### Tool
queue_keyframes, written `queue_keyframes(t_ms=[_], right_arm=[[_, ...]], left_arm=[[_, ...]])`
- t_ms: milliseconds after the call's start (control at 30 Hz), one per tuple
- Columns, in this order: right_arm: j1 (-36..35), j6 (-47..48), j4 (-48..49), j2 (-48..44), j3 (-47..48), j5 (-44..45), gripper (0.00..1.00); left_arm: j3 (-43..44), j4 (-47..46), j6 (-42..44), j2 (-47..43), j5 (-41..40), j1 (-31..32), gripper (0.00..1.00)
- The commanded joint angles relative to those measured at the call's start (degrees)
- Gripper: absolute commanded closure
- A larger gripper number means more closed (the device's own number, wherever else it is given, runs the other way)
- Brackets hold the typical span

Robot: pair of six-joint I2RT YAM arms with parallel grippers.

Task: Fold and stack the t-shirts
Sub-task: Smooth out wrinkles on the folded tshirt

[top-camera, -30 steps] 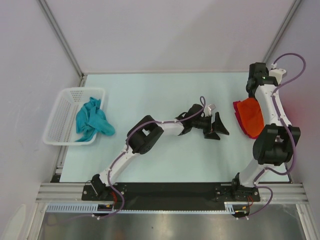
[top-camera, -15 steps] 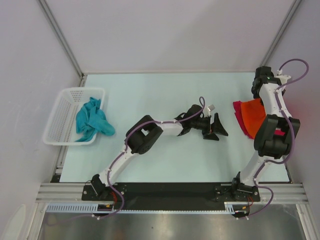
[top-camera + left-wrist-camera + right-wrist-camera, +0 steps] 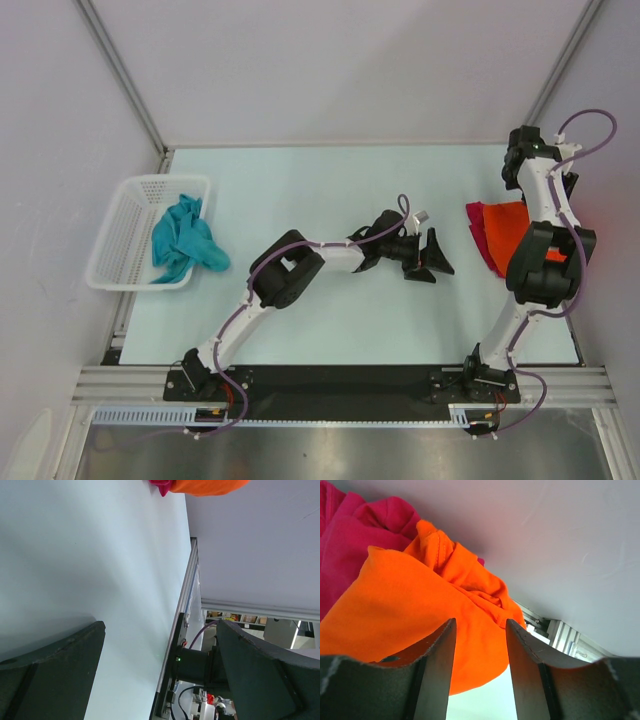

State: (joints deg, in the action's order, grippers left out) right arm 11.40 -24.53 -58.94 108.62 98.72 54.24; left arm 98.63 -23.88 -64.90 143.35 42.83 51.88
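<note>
An orange t-shirt (image 3: pixel 505 225) lies on a crimson t-shirt (image 3: pixel 477 225) at the table's right edge. In the right wrist view the orange t-shirt (image 3: pixel 410 610) fills the space just beyond my right gripper (image 3: pixel 480 622), with the crimson t-shirt (image 3: pixel 350 530) behind it. That gripper's jaws are apart with no cloth between them. My left gripper (image 3: pixel 440 260) hovers wide open at mid-table, left of the pile and holding nothing. Its wrist view catches the orange t-shirt (image 3: pixel 207 486) and the crimson t-shirt (image 3: pixel 161 486) at the top edge. A teal t-shirt (image 3: pixel 182 240) hangs crumpled over the basket's side.
A white mesh basket (image 3: pixel 120 235) sits at the table's left edge. The right arm (image 3: pixel 548 260) rises over the near part of the pile, close to the right wall. Metal rails border the table.
My right gripper opened from shut and let go of the orange t-shirt. Its wrist swung back and right. The orange cloth settled on the crimson one. The left arm barely moved.
</note>
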Motion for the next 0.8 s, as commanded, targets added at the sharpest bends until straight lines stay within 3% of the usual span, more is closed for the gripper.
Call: queue_keyframes(t_ms=[0,433,767], right_arm=[[-1.7,-1.4,-1.6,-1.6,3.5,2.7,0.51],[-6.3,-4.2,-0.7,3.3,-1.0,-0.7,0.51],[-2.2,-6.9,0.1,6.9,-4.9,2.2,0.51]], left_arm=[[-1.2,1.3,2.8,-2.9,0.5,-0.4,0.01],[-4.1,1.3,3.9,-4.9,0.4,-1.1,0.01],[-6.3,1.0,4.5,-6.0,0.9,-2.6,0.01]])
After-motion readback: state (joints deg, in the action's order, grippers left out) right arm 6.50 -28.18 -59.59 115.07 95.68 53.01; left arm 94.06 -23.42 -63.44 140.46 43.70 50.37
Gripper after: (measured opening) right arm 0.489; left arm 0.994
